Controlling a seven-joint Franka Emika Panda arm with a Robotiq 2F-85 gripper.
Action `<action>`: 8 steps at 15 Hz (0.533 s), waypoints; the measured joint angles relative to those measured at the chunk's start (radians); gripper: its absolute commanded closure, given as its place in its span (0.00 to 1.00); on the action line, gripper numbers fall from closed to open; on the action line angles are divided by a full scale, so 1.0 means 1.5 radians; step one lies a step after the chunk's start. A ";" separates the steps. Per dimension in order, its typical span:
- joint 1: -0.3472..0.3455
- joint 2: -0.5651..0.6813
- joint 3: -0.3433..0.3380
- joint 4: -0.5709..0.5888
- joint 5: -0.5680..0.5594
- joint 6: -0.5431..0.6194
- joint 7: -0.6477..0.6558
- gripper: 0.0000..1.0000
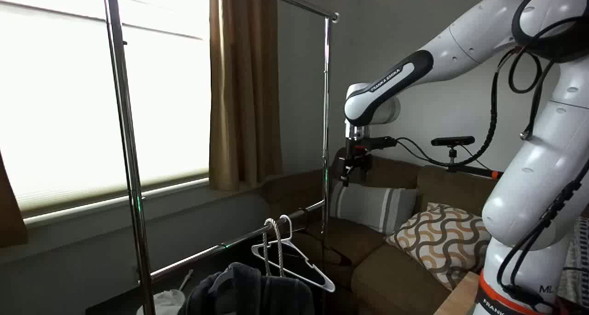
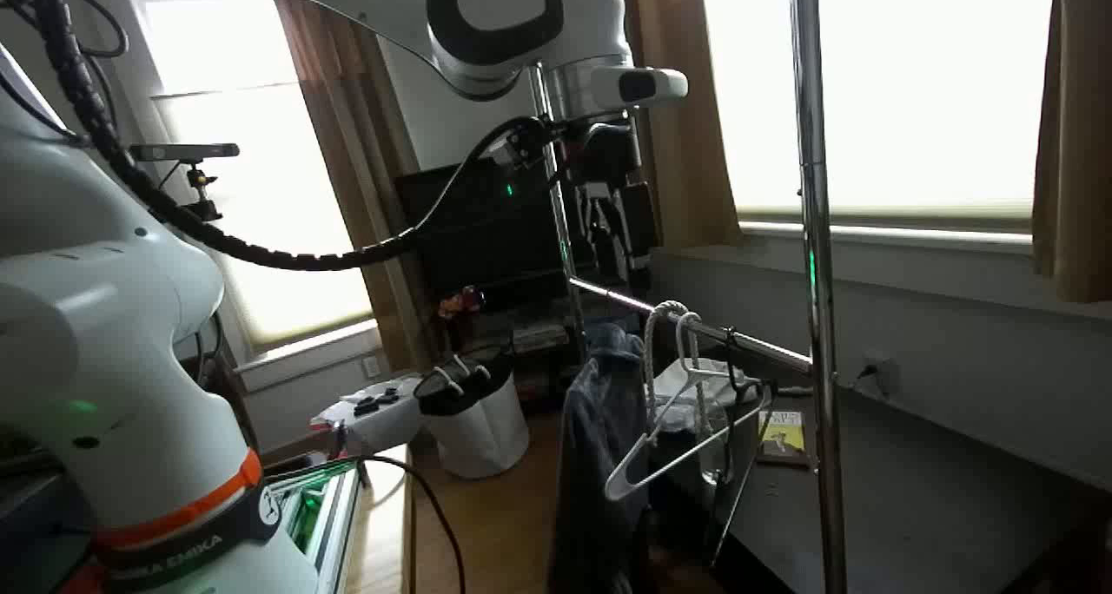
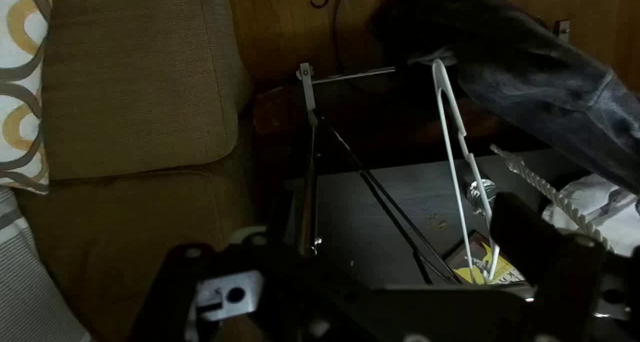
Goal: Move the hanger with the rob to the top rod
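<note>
My pincer [image 1: 355, 171] points down with its fingers [image 3: 520, 227] well apart, holding nothing; I take it they are spread so that a hook or a hanger's neck can slip in. It hangs higher than the lower rod [image 2: 773, 352] and lower than the top rod [image 1: 294, 2], which I judge lets me come at a hook from above without raking through what hangs there.

Beneath, in the wrist view, runs the white hanger [image 3: 453, 103], bare of clothing. Its hook goes over the lower rod and the frame is left free, so a brush from me would likely set it swinging. The black hanger [image 3: 390, 217] is next to it, nearer an upright [image 2: 814, 229]. To the other side a rope [image 2: 649, 355] is looped over the same rod, just beside the white hook, where a finger could snag.

Farther along comes the dark garment [image 2: 599, 438], just below the lower rod and, I suppose, hung from it by a hook I cannot make out. I read "rob" as robe, so I believe this is my load, though "rope" would fit too; either way the thing is down at the lower rod, not yet raised. The cloth's weight probably holds it straight, and I would want it by the neck, where the pull is even
</note>
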 measured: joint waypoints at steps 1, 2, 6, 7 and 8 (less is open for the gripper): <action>0.000 0.000 0.000 0.000 0.000 0.000 0.000 0.00; 0.000 0.001 0.000 0.000 0.000 0.000 0.000 0.00; 0.003 0.002 0.003 0.003 0.000 0.000 0.000 0.00; 0.011 0.005 0.013 0.011 0.000 0.000 0.000 0.00; 0.025 0.012 0.030 0.026 0.002 -0.001 -0.002 0.00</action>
